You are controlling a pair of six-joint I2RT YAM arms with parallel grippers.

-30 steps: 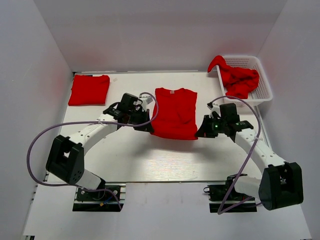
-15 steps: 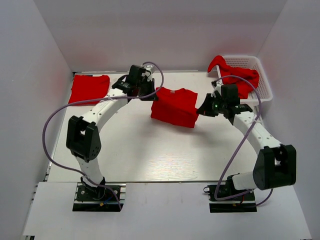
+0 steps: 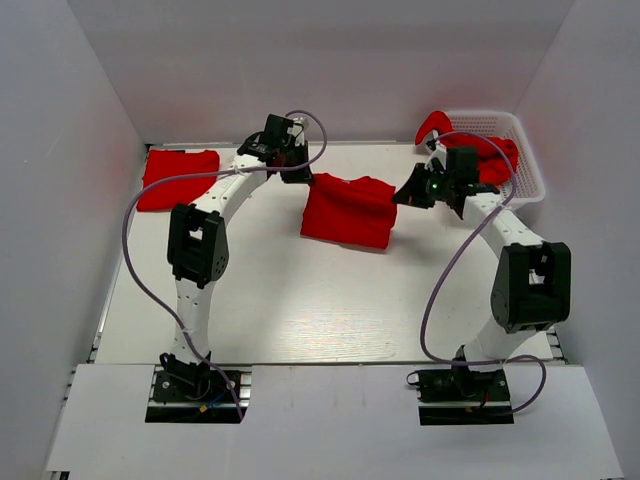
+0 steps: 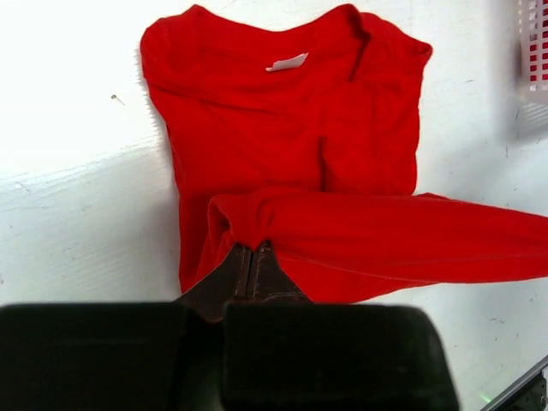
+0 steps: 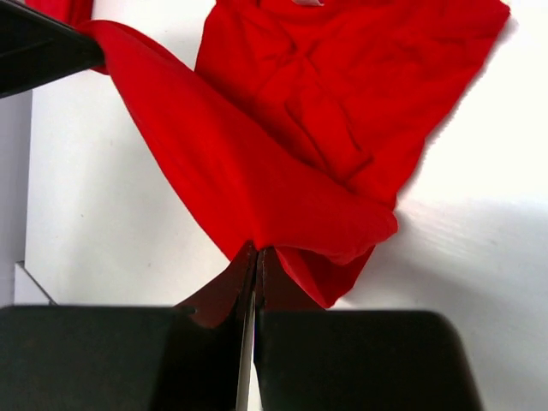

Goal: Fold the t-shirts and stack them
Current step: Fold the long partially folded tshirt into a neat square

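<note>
A red t-shirt (image 3: 347, 210) lies at the table's middle back, its near hem lifted and carried over toward the collar. My left gripper (image 3: 304, 176) is shut on the hem's left corner; in the left wrist view the gripper (image 4: 252, 249) pinches the red t-shirt (image 4: 291, 128). My right gripper (image 3: 403, 195) is shut on the hem's right corner; in the right wrist view the gripper (image 5: 257, 249) pinches the red t-shirt (image 5: 334, 111). A folded red t-shirt (image 3: 178, 178) lies at the back left.
A white basket (image 3: 527, 160) at the back right holds crumpled red t-shirts (image 3: 470, 150). White walls stand close on the left, back and right. Cables loop over both arms.
Both grippers have carried the shirt's near hem up and away toward the collar. The shirt now shows as a shorter, folded shape.
</note>
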